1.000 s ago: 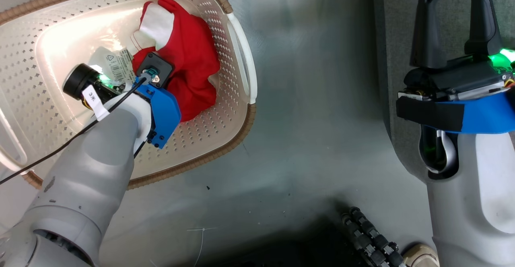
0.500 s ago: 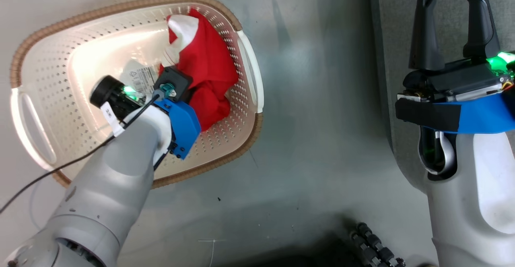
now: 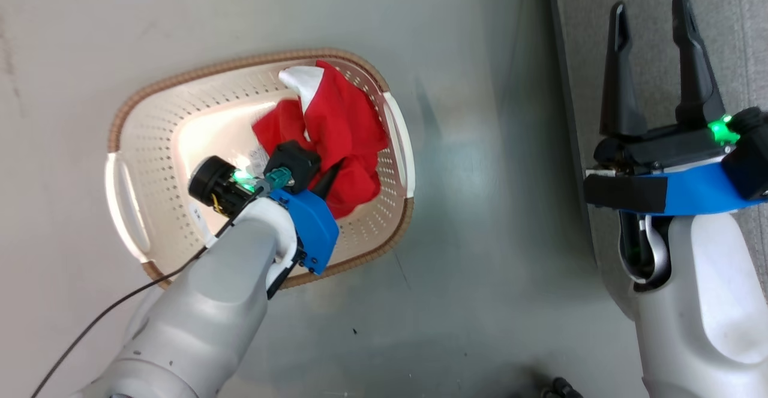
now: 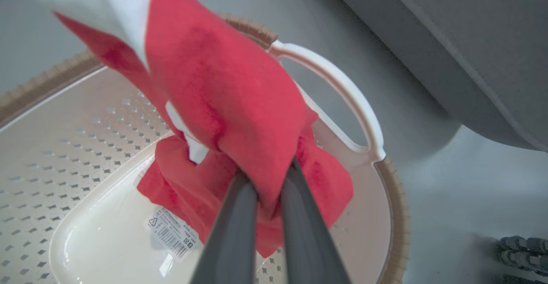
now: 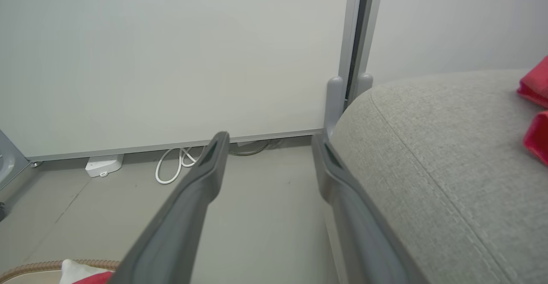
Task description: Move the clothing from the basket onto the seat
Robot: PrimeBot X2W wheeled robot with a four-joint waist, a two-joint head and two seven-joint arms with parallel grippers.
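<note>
The clothing (image 3: 342,128) inside the basket (image 3: 150,128) is bright red with a white panel. The basket is cream-white, dotted all over with small holes, and rimmed in brown weave. A white label (image 4: 171,232) with a black barcode lies inside it. Right of the basket, the floor (image 3: 480,266) is glossy grey and the seat (image 3: 585,38) is pale grey weave.

Head view looks down from above, left wrist hangs close over the same basket (image 3: 150,164), right wrist faces a wall (image 5: 171,40).

clothing (image 3: 345,116) in basket (image 3: 153,146); basket on floor (image 3: 480,218); seat (image 3: 744,26) right of basket
</note>
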